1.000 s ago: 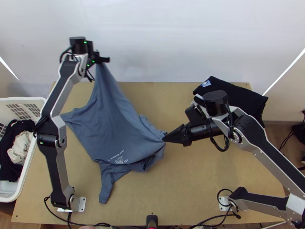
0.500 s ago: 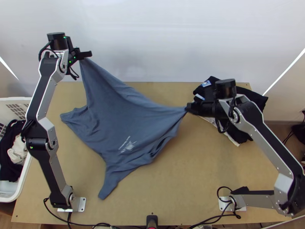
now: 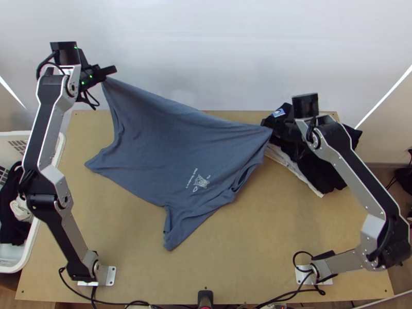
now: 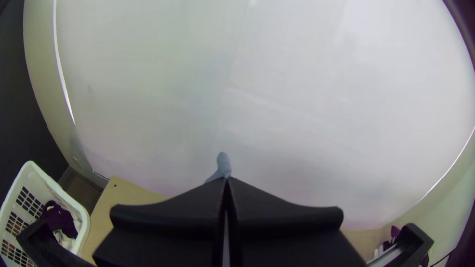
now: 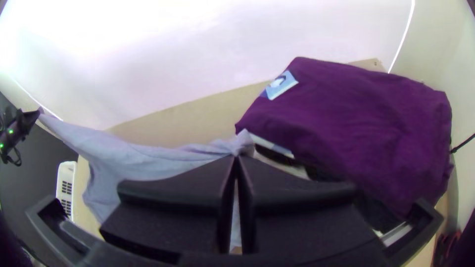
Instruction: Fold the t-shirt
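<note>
I have the t-shirt (image 3: 170,144) held up at two points over the surface (image 3: 278,252): my left pincer (image 4: 226,179) is pressed together on one far corner, and my right pincer (image 5: 236,157) is clamped on the other, beside the dark pile (image 5: 356,118). The top edge runs fairly taut between them, and the rest slopes down towards the near side, with the small print (image 3: 201,181) facing up and a sleeve (image 3: 177,232) drooping at the bottom.

It looks like thin, soft knit, so I expect it to be light and floppy, with no stiffness to help me. It should grip well rather than slide, but too hard a pull could stretch it or pop a corner free. I'd keep both present grips, since they spread the cloth nicely, and lay it down flat before I fold. After that I'd go for the hem or sleeve ends, taking a decent bite of fabric, because a shallow pinch may slip off.

To the left, partly against the surface's side, there's a white plastic basket (image 3: 26,252) with slotted walls. In it I see a dark garment (image 3: 9,216) and a crumpled pale cloth (image 3: 20,208), both loosely bunched.
</note>
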You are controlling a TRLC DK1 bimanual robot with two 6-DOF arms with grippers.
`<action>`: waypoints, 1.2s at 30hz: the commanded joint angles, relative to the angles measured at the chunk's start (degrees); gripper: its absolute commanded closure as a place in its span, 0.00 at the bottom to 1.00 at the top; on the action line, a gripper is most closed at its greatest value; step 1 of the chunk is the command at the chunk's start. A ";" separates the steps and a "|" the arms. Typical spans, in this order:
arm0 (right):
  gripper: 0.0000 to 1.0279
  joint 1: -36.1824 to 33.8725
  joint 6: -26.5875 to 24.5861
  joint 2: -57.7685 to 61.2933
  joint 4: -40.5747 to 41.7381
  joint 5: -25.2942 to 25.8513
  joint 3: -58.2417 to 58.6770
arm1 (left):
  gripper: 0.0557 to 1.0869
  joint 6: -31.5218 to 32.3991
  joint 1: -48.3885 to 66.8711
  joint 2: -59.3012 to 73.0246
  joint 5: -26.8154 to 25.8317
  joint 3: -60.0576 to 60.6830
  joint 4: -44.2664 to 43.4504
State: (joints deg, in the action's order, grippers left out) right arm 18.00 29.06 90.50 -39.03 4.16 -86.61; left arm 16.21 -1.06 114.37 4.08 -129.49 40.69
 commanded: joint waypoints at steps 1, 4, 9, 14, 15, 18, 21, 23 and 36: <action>0.97 -0.07 -4.54 3.37 4.31 4.01 -7.70 | 0.97 4.45 0.53 -2.66 -1.00 -0.76 -0.52; 0.97 0.37 -8.14 2.67 12.04 4.89 -9.54 | 0.97 4.71 0.80 -5.38 -1.00 0.12 -3.07; 0.97 0.90 -12.97 1.43 24.08 5.24 -15.35 | 0.97 4.97 0.36 -10.39 -0.82 1.00 -8.69; 0.97 1.78 -14.21 0.03 29.01 5.15 -21.41 | 0.97 6.12 0.44 -16.98 -0.47 2.84 -12.30; 0.97 2.04 -14.29 -0.85 29.45 5.15 -21.94 | 0.97 6.12 0.44 -18.39 -0.47 3.81 -13.44; 0.97 4.33 -14.73 -4.72 30.85 4.71 -22.20 | 0.97 6.82 0.18 -22.17 -0.30 4.77 -13.97; 0.97 6.79 -14.91 -9.64 31.03 3.22 -22.20 | 0.97 7.79 -0.61 -26.04 -0.21 6.44 -14.76; 0.97 8.72 -15.26 -13.07 30.59 2.69 -22.02 | 0.97 9.46 -2.28 -28.85 -0.12 7.50 -14.93; 0.97 11.88 -17.81 -38.99 13.10 2.87 -11.92 | 0.97 11.13 -9.75 -56.36 -0.21 30.26 -14.23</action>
State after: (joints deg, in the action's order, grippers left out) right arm 29.17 12.05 64.14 -18.00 7.05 -104.20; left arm 25.89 -5.67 71.35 3.88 -109.62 26.09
